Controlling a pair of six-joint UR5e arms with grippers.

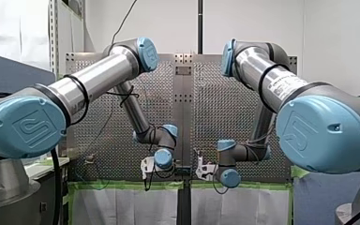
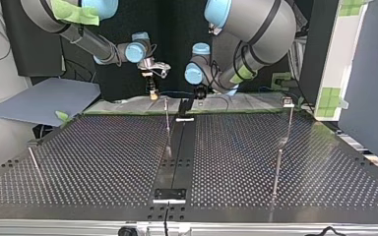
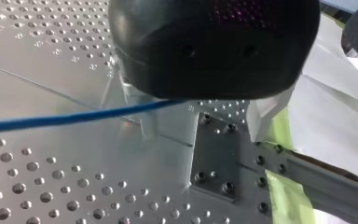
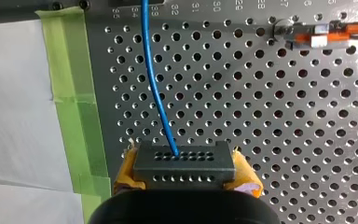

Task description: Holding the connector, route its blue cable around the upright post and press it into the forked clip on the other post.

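My right gripper's (image 4: pixel 186 170) yellow-padded fingers (image 4: pixel 128 171) clamp the black connector (image 4: pixel 184 161), plain only in the right wrist view; the blue cable (image 4: pixel 154 84) leaves the connector's face; my left gripper's (image 2: pixel 200 92) hold cannot be told.

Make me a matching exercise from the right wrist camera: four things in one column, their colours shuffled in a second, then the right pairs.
Things:
1. cable
2. connector
3. tape
4. pads gripping the connector

Colours:
A. yellow
B. green
C. dark grey
D. blue

Pairs: 1-D, 2-C, 3-B, 4-A.
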